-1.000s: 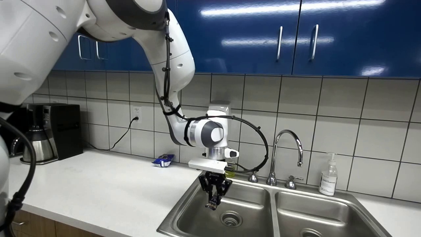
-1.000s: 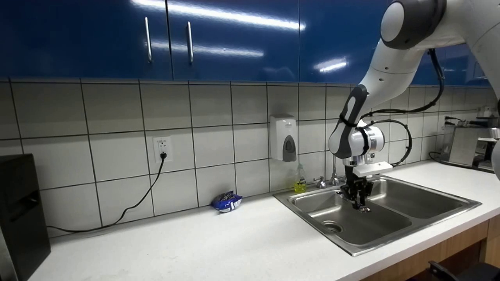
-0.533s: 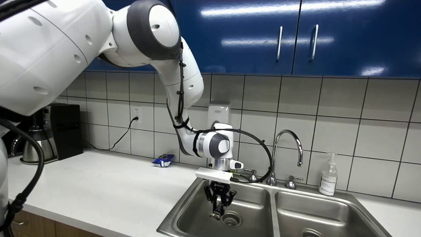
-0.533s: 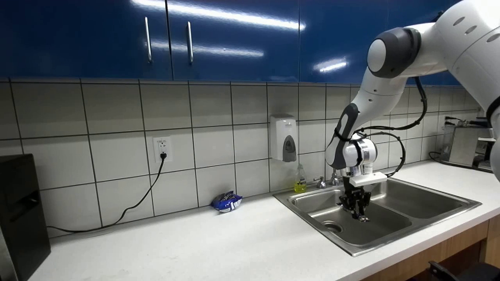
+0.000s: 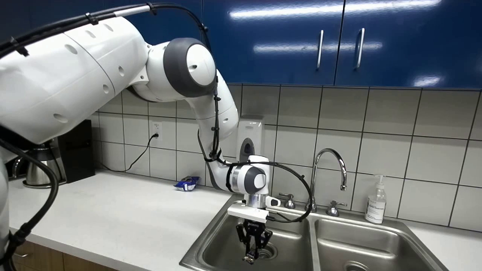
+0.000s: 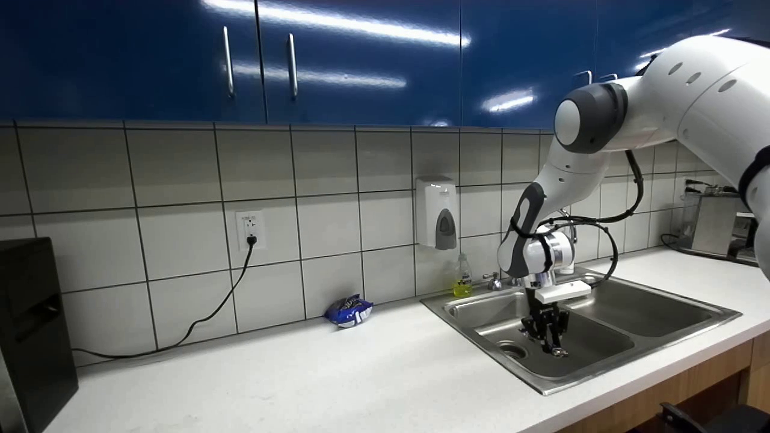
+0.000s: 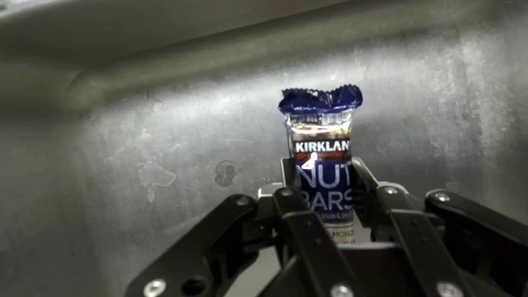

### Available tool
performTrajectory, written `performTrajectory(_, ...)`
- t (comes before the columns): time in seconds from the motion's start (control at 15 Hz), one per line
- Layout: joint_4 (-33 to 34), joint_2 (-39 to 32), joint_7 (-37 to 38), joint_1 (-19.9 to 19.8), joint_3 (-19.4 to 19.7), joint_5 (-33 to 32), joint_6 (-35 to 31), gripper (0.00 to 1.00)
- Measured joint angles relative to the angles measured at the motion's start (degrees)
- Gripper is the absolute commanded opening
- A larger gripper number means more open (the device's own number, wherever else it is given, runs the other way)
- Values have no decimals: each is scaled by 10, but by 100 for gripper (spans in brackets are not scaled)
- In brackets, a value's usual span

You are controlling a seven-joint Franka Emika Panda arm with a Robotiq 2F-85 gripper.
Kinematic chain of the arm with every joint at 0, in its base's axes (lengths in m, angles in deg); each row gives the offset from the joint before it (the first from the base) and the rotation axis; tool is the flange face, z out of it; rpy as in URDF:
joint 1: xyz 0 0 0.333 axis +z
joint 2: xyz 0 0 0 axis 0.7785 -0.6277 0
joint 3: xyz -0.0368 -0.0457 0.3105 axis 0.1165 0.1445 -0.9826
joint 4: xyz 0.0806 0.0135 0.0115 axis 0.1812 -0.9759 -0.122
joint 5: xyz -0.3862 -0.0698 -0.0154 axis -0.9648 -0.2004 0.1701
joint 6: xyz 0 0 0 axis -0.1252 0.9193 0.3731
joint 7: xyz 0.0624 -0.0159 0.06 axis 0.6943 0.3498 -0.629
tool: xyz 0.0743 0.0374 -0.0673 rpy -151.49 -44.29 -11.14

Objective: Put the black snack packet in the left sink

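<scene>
My gripper (image 5: 253,248) is down in the left sink (image 5: 292,248), pointing downward, near its round drain (image 5: 267,251). The gripper (image 6: 548,344) and left sink (image 6: 592,346) also show in an exterior view. In the wrist view my gripper (image 7: 324,175) is shut on the black snack packet (image 7: 321,144), a dark wrapper with pale lettering, one finger on each side. The packet's crimped end sticks out past the fingertips. In the exterior views only a small shiny tip of the packet (image 5: 249,259) shows below the fingers. Whether it touches the sink floor I cannot tell.
The right basin (image 5: 359,241) lies beyond the divider. A tap (image 5: 331,150) and handles stand behind the sinks. A blue bag (image 5: 187,183) lies on the counter by the wall. A pump bottle (image 5: 375,207), a yellow soap bottle (image 6: 462,279) and a coffee maker (image 5: 77,150) stand around.
My gripper has moved down, deeper into the left sink, and slightly right in an exterior view, with the packet still in it. The upper arm has lowered. The blue bag has not moved.
</scene>
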Motion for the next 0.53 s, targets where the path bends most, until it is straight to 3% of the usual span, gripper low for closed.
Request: performTrajectory(0.53,59,-67,3,0,0,0,24,9)
